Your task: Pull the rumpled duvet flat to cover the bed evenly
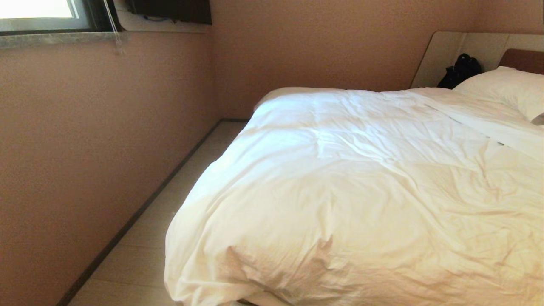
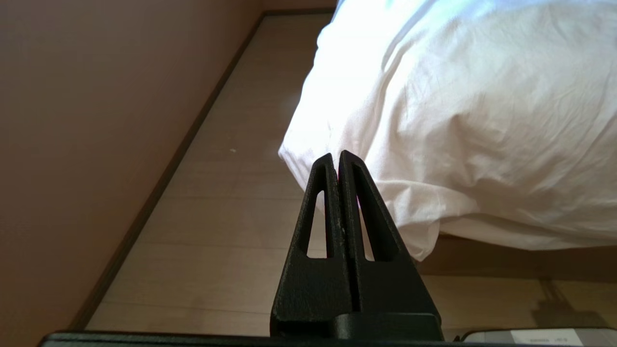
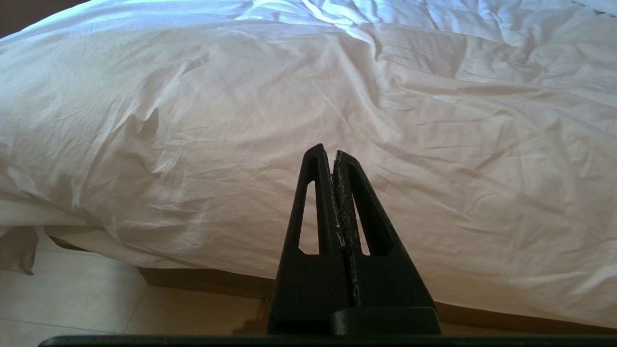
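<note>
The duvet (image 1: 361, 191) is lying rumpled over the bed (image 3: 202, 279), filling most of the head view and hanging over the near corner and the left side, almost down to the floor (image 1: 140, 255). Its surface is creasing everywhere, and toward the headboard (image 1: 525, 59) its top edge is running slantwise below a pillow (image 1: 505, 89). A black bag (image 1: 461, 70) is sitting in the far corner beside the pillow.

Neither arm is showing in the head view. In the left wrist view the left tool (image 2: 337, 155) is sitting closed, fingers pressed together with nothing between them, pointing at the duvet's hanging corner; whether the tips are touching the cloth I cannot tell. The brown wall (image 2: 96, 120) and its skirting are running alongside. In the right wrist view the right tool (image 3: 328, 152) is likewise sitting closed and empty, aiming at the duvet's draped front face above the dark bed base.
</note>
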Controlling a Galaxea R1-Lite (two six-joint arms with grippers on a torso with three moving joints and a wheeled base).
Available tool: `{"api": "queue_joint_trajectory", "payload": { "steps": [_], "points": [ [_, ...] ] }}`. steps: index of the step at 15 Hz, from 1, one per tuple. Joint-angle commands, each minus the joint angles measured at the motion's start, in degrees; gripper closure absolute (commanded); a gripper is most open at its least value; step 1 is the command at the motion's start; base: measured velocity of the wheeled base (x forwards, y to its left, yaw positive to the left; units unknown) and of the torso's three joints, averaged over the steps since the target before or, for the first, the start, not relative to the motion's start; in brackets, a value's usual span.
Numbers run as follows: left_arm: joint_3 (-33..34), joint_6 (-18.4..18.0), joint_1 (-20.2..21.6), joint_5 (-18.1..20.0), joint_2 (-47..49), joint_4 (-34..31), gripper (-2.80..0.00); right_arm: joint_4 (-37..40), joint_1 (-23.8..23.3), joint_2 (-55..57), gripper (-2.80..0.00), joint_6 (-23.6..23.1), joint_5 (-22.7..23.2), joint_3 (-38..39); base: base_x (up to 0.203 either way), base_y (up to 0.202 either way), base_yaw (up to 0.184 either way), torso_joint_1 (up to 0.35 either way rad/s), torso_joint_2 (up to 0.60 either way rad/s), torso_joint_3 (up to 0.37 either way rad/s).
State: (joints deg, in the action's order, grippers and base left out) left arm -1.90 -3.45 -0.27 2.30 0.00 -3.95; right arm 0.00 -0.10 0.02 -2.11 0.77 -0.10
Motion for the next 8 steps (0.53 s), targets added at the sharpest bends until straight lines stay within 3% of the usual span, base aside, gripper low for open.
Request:
{"api": "queue_joint_trajectory", "payload": {
  "steps": [1, 8],
  "points": [
    [0.49, 0.11, 0.0, 0.07, 0.0, 0.26, 0.0, 0.0, 0.01, -0.02, 0.0, 0.0, 0.02, 0.01, 0.0, 0.0, 0.0, 0.0, 0.0, 0.0],
    [0.49, 0.11, 0.0, 0.07, 0.0, 0.26, 0.0, 0.0, 0.01, -0.02, 0.0, 0.0, 0.02, 0.01, 0.0, 0.0, 0.0, 0.0, 0.0, 0.0]
  ]
}}
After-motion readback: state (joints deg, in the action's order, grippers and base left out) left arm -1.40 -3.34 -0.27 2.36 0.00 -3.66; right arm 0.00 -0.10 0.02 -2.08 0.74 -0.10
